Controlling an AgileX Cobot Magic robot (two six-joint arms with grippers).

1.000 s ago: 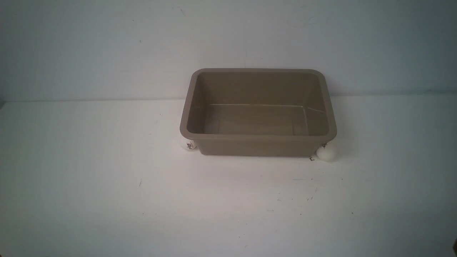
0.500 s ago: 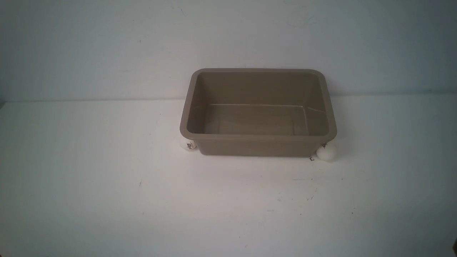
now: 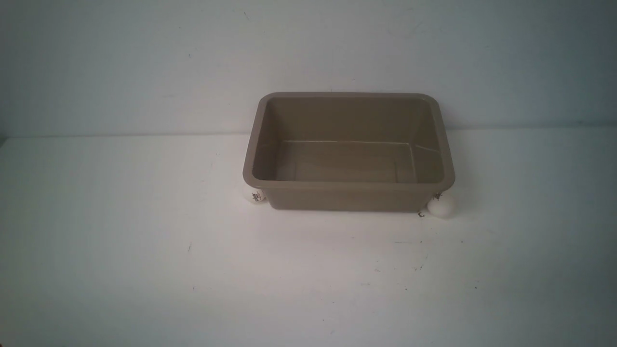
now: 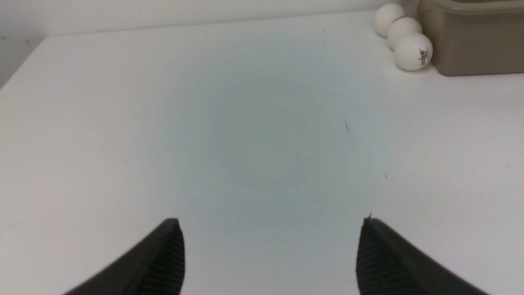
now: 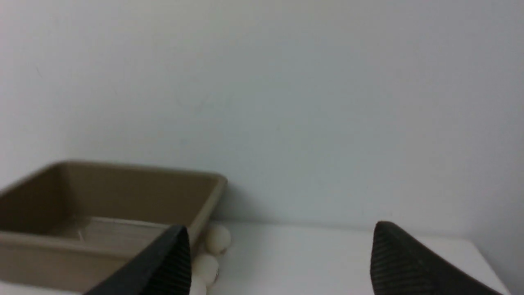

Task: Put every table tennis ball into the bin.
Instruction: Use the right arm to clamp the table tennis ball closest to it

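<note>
Toward the far edge of the white worktop (image 3: 144, 250), a little right of its middle, stands the bin (image 3: 270, 144), its long side facing the robot and its back close to the pale wall (image 3: 144, 58). The bin's inner floor and sloping walls show bare as far as the front view reaches; the near wall hides a strip of the floor.

Every table tennis ball seen lies outside it on the worktop. In the front view 1 ball (image 3: 256, 196) sits tucked under the rim at the bin's near-left corner, and another ball (image 3: 441, 206) rests just beside the near-right corner.

The left wrist view shows 3 balls (image 4: 413, 51) in a row along the bin's left wall, touching or nearly touching each other, the nearest bearing a small printed logo. The right wrist view shows at least 2 balls (image 5: 217, 239) lined up beside the right wall.

The left hand (image 4: 271, 223) hangs over bare worktop well short of the bin, its fingers spread wide and holding nothing. The right hand (image 5: 281, 227) has its fingers equally wide apart, nothing between them.
</note>
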